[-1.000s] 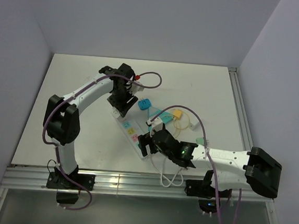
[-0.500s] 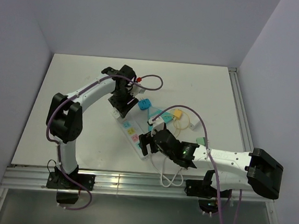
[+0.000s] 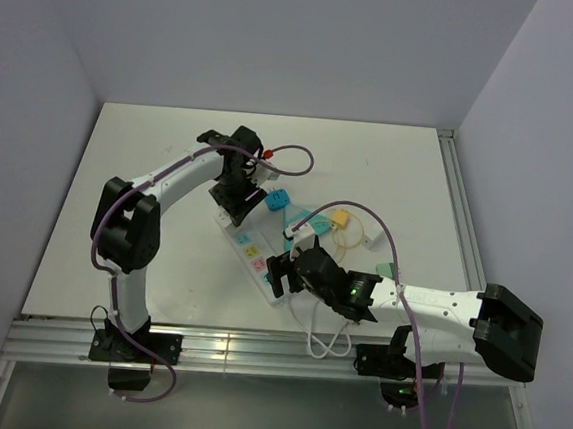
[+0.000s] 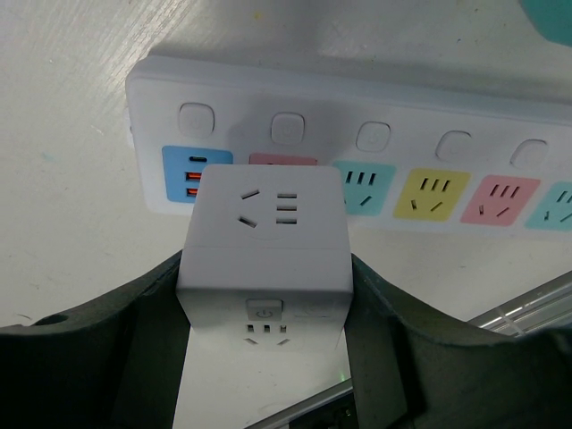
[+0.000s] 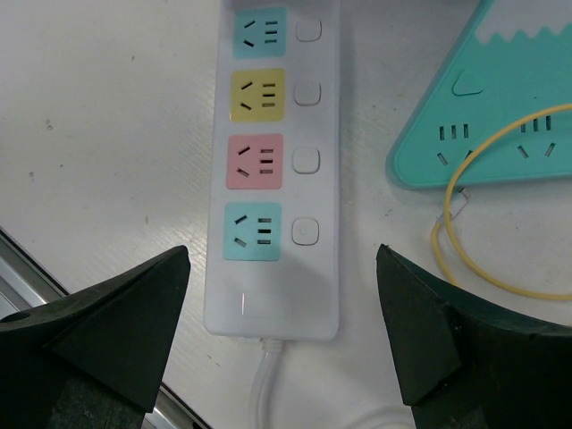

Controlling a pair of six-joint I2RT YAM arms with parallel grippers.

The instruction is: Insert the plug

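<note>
A white cube plug [image 4: 264,232] is clamped between the two dark fingers of my left gripper [image 4: 264,299]. It stands over the pink socket of the white power strip [image 4: 402,98], right beside the blue USB block [image 4: 195,174]. Its pins are hidden, so I cannot tell whether they sit in the socket. From above, the left gripper [image 3: 239,185] is at the strip's far end. My right gripper [image 5: 281,295] stands open astride the strip's cable end [image 5: 273,286], its fingers [image 5: 125,313] clear of both sides.
A teal triangular adapter [image 5: 500,116] with a yellow cable [image 5: 447,250] lies right of the strip. Around it lie a blue cube [image 3: 278,200], a yellow plug [image 3: 340,218] and a green piece [image 3: 383,270]. The strip's white cable [image 3: 325,343] loops toward the table's front edge.
The left arm has shifted a little to the right with the plug still in its grip. The right arm has not moved.
</note>
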